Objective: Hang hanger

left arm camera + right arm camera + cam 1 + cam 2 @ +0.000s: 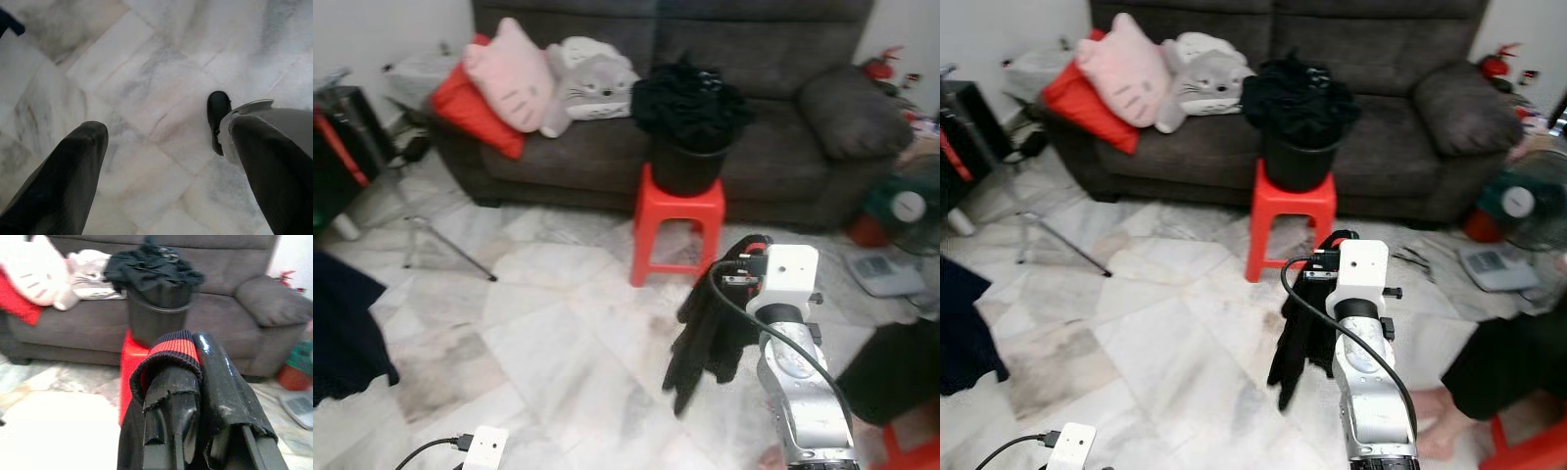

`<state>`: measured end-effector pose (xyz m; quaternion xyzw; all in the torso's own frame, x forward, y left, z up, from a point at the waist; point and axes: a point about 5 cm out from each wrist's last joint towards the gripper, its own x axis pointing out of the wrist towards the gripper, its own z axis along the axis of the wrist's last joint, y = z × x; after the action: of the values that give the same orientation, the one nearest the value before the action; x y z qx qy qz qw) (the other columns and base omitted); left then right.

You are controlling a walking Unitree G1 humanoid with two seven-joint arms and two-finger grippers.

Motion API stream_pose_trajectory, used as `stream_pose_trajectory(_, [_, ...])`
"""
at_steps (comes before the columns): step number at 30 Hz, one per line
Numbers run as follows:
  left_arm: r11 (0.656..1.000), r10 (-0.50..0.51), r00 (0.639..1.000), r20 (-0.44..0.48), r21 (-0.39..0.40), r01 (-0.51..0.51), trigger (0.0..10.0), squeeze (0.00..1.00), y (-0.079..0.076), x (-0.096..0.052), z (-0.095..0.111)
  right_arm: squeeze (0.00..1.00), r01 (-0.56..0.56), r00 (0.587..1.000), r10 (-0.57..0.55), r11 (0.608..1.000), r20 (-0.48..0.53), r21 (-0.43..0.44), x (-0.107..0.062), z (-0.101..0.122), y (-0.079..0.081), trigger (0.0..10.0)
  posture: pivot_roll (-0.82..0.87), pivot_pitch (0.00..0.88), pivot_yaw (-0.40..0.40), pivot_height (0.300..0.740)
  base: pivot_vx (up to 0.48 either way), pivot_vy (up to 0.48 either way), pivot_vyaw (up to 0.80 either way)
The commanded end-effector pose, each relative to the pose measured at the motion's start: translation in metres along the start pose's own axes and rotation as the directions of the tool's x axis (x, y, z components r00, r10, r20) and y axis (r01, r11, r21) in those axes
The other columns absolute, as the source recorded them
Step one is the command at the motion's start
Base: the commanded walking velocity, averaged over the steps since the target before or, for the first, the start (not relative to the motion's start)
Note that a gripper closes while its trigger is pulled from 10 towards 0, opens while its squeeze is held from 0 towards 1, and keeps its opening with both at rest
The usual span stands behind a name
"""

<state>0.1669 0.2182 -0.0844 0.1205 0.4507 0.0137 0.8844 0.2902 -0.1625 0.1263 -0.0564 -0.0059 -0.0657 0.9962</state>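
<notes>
Right now the right gripper [1317, 274] is clamped shut on a black garment [710, 333] by its ribbed red-and-black collar [171, 348], so the limp knit hangs off the marble floor [558, 323]. Beyond stands a red plastic stool [677, 230] with a black bucket [687, 164] of dark clothes before the grey sofa [783, 59]. The left gripper [161, 161] hangs wide open; I can make out no hanger.

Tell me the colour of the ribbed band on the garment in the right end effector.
Red, edged in black, on the black garment; clearest in the right wrist view.
</notes>
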Motion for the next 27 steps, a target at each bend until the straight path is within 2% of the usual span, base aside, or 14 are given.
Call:
stream_pose_trajectory(1, [1.0,0.001,1.0,-0.011,0.005,-0.001,10.0,0.0,-0.0008,-0.0005,-0.0029,0.0,0.006,0.998,-0.007,1.0,0.064,0.01,0.0014,0.0133,-0.0019,10.0,-0.09,0.0,-0.007,0.74,0.0,0.0,0.8])
stream_pose_trajectory(27, [1.0,0.009,1.0,-0.013,-0.004,-0.009,10.0,0.0,-0.0004,0.0004,-0.0003,0.0,0.012,0.999,-0.012,1.0,0.05,0.001,0.0043,0.0121,-0.005,10.0,-0.09,0.063,-0.014,0.74,0.0,0.0,0.8])
